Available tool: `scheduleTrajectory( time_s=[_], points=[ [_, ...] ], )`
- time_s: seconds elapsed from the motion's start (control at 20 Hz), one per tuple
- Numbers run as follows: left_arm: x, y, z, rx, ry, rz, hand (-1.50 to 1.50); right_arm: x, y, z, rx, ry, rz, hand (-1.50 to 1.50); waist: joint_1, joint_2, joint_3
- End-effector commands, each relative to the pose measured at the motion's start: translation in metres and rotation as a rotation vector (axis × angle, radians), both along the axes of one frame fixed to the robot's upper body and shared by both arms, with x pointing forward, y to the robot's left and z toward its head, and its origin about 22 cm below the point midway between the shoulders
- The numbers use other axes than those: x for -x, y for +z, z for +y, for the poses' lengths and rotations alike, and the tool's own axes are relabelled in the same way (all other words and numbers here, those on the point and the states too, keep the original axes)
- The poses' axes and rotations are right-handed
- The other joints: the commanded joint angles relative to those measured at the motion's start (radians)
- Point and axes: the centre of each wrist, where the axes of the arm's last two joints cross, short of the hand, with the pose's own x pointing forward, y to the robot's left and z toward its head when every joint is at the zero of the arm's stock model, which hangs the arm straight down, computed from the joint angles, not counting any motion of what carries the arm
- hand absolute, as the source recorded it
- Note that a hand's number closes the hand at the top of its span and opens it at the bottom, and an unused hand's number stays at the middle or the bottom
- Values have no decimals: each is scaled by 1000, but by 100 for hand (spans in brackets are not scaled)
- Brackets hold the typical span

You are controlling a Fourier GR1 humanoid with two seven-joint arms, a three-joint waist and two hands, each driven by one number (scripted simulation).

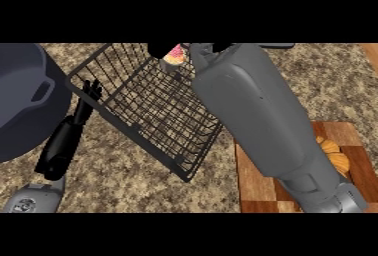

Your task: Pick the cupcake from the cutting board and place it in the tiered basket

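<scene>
Cupcake [176,55], pink-topped, is sitting in the right hand [159,49] at the top of the view, above the far edge of the wire basket [148,107]. The hand's black fingers are curling round it, though the grey forearm is hiding most of the hand. The left hand [91,93] is resting released, fingers pointing up, just beside the basket's left rim. A wooden cutting board [257,187] is lying on the speckled worktop [133,190] at the lower right, carrying an orange thing [339,160] that the forearm is partly covering. A big dark grey vessel [22,100] is filling the left edge.
</scene>
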Motion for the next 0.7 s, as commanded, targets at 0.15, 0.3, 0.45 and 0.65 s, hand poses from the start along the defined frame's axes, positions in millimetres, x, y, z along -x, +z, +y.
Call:
scheduleTrajectory(
  time_s=[0.15, 0.3, 0.45, 0.65],
  points=[
    [-3, -4, -9, -14, -34, -17, 0, -16, -19, 6, -289, -7, -103, -150, -5, 0, 2],
    [-4, 5, -5, -11, -25, -30, 0, -17, -24, 12, -323, -74, -280, -150, -6, -2, 2],
    [-6, -2, 0, 9, 16, -11, 0, -25, -16, 1, -345, -218, -351, -150, -61, -13, 2],
    [11, 6, 8, -5, 40, 7, 0, -35, 10, -31, -376, -386, -386, -150, -74, -27, 3]
  ],
)
